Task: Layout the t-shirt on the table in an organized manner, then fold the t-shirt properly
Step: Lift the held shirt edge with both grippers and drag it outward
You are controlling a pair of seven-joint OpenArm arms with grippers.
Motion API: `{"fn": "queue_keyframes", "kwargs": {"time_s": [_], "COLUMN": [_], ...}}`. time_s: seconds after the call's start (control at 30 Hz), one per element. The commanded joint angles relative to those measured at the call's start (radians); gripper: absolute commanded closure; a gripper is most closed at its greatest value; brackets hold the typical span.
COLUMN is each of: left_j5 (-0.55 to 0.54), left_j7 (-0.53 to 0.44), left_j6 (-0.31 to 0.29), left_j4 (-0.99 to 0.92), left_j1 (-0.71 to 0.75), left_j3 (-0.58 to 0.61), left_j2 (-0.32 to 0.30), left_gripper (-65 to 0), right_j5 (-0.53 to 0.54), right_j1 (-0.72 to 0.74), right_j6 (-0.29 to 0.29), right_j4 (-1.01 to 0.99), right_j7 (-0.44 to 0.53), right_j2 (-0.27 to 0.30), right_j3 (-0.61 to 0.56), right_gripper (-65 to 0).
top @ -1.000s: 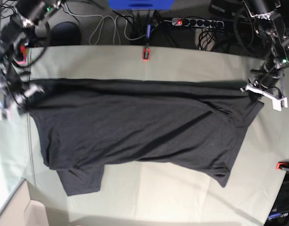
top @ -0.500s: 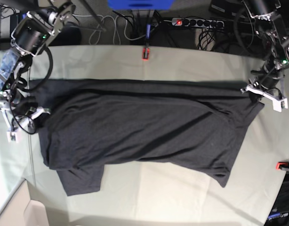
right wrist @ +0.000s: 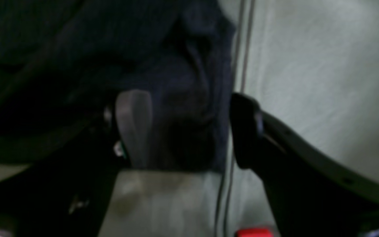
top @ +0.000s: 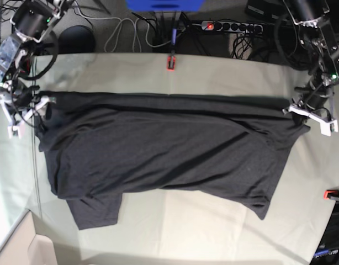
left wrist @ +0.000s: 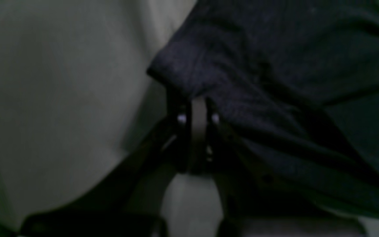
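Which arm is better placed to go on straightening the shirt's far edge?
Left. Its gripper is shut on the t-shirt corner, while the right gripper has its fingers spread, cloth lying loose between them.

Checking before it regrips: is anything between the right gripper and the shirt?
Nothing visible. The right gripper stands open with the shirt edge between its fingers, on the table.

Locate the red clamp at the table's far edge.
In the base view the red clamp sits at the middle of the far edge of the table, beyond the t-shirt, below the power strip.
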Motion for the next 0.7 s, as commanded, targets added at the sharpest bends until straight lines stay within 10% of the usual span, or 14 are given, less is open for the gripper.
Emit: {"fn": "queue_keyframes", "kwargs": {"time_s": [0.0,0.43,0.67], "left_j5": [-0.007,-0.005,-0.010], "left_j7": [-0.023,-0.028,-0.031], "left_j6": [-0.001,-0.001,-0.001], "left_j4": [0.016,0.014,-0.053], "left_j1": [-0.007,-0.003,-0.001], "left_j3": [-0.004,-0.007,-0.009], "left_j2": [-0.014,-0.014,-0.014], "left_gripper": [-0.1,-0.1,-0.1], "right_j5": [0.012,0.012,0.013], "right_j1": [0.000,-0.042,-0.088], "right_j6": [0.002,0.002,0.002], "right_j4": [0.010,-0.013,-0.012], "right_j7": [0.019,0.019,0.019], "right_j2": [0.015,0.015,0.013], "right_j3": [0.003,0.003,0.001], "right_gripper": [-33.8,-32.0,0.0]}}
